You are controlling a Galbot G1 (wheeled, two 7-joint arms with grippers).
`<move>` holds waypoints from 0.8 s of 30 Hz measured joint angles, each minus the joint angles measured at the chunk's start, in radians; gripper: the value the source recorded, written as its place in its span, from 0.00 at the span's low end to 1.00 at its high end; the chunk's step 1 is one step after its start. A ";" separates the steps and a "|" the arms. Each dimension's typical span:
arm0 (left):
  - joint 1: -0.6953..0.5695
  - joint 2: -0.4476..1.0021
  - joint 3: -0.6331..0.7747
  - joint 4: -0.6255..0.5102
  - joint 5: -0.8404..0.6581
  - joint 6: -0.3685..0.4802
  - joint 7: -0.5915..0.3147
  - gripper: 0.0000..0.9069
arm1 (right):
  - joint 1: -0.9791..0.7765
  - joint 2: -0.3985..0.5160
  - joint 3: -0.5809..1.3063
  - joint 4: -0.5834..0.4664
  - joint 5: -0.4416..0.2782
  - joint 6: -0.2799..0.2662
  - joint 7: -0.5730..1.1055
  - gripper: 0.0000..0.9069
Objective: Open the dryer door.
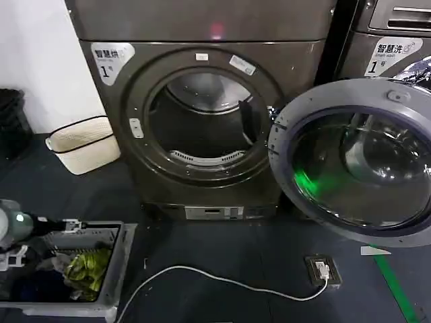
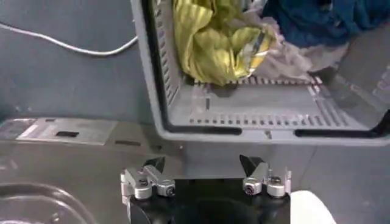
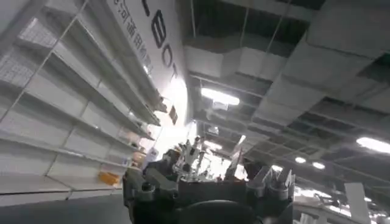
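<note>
Head camera angled down at dryer (image 1: 202,114) and laundry basket (image 1: 114,269), shared close-up by left wrist camera; right wrist camera ceilingward.

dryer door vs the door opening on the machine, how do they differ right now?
The dryer door is swung out to the right of the drum, hanging on its hinge side; the door opening faces straight forward. The door carries a glass window with reflections and a green glint; the opening is unglazed, showing the dark drum inside. The door's outer ring is lighter grey; the opening's rim is dark bronze. Both are round.
</note>
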 joint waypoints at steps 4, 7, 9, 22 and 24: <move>0.010 -0.007 0.000 0.011 0.002 0.000 -0.001 1.00 | -0.001 0.000 0.000 -0.006 -0.001 0.011 -0.004 1.00; 0.019 -0.008 0.002 0.019 0.019 0.000 -0.001 1.00 | -0.001 0.002 -0.001 -0.008 -0.001 0.019 -0.006 1.00; 0.022 -0.008 0.004 0.029 0.028 0.000 -0.001 1.00 | -0.001 0.002 0.000 -0.013 -0.002 0.024 -0.007 1.00; 0.025 -0.014 -0.001 0.076 0.011 0.000 -0.002 1.00 | 0.005 0.002 0.005 -0.013 -0.025 0.033 -0.013 1.00; 0.024 -0.013 -0.003 0.081 0.000 0.000 -0.002 1.00 | 0.005 0.002 0.005 -0.014 -0.028 0.035 -0.015 1.00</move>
